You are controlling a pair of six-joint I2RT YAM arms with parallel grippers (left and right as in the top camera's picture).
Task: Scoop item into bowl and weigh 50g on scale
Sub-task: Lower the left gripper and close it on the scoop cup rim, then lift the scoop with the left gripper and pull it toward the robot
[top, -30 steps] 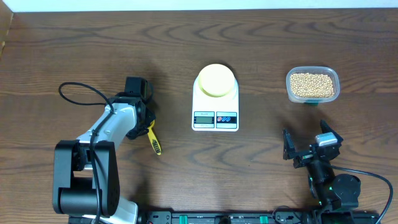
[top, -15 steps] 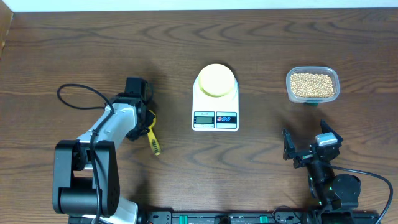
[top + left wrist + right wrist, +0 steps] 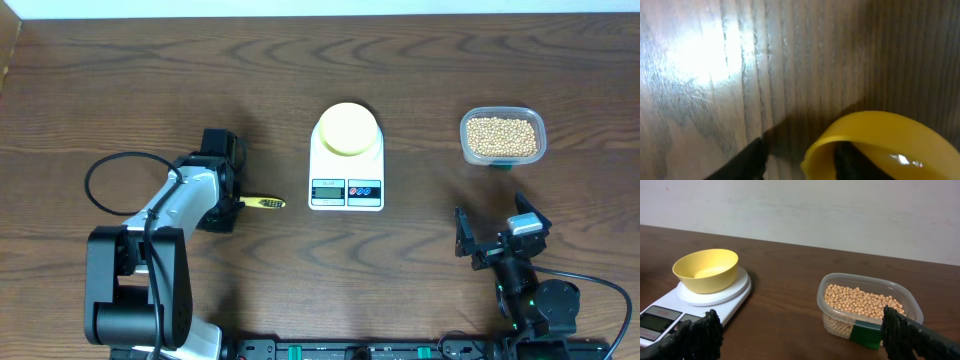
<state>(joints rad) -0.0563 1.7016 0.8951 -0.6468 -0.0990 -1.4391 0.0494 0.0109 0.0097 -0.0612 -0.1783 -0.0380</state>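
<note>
On the scale: the yellow bowl (image 3: 347, 128) sits centred on the round platform of the white scale (image 3: 346, 165), right in the middle of the table (image 3: 120, 80). The right wrist camera catches it side-on, upright, rim level.

Scale front: the display (image 3: 328, 189) and buttons (image 3: 365, 189) face the near edge; the reading is too small to make out.

Beans: they lie piled in a clear plastic tub (image 3: 463, 135), a tan heap (image 3: 502, 135) out to the right of the scale and well apart from it. A green label (image 3: 865, 335) shows on the tub's near wall.

Scoop: the yellow scoop (image 3: 262, 202) lies with its handle level on the wood, pointing right at the scale's front left corner, close but not touching. Its cup end is tucked under the left wrist. Up close the cup fills the lower right of the left wrist view, low over the wood grain.

Left gripper (image 3: 228, 203): it is down over the scoop's cup end. One dark finger (image 3: 742, 160) shows at the bottom left, just beside the cup's rim. The fingers are opening, not clamped on the scoop.

Right gripper (image 3: 493, 232): it is held well above the table on the near right, short of the tub. Its fingers (image 3: 695, 335) are spread wide with bare wood between them, gripping nothing.

Cable: a black cable (image 3: 100, 175) loops out to the left of the left arm.
</note>
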